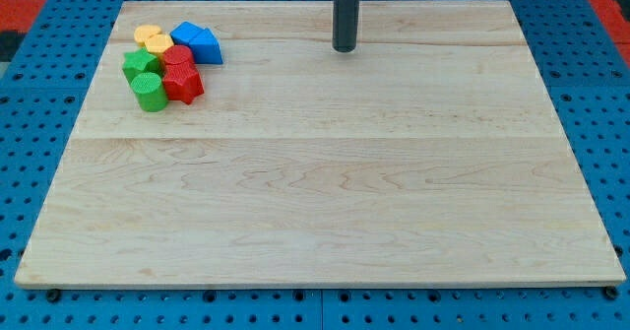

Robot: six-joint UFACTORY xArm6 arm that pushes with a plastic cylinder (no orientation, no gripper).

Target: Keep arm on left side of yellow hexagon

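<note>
Overhead, pale wooden board (325, 192) lies on blue pegboard (39, 103)

My tip (345, 48) rests on the wooden board (325, 192) near the view's top, a little right of centre. All the blocks huddle at the view's upper left, well apart from the tip. The yellow block (151, 38) lies at the top of the cluster, the blue block (198, 42) just to its right. Below them sit the red blocks (181, 72) and, on their left, the green blocks (146, 78), touching one another. The tip stands on the view's right of the yellow block.
</note>
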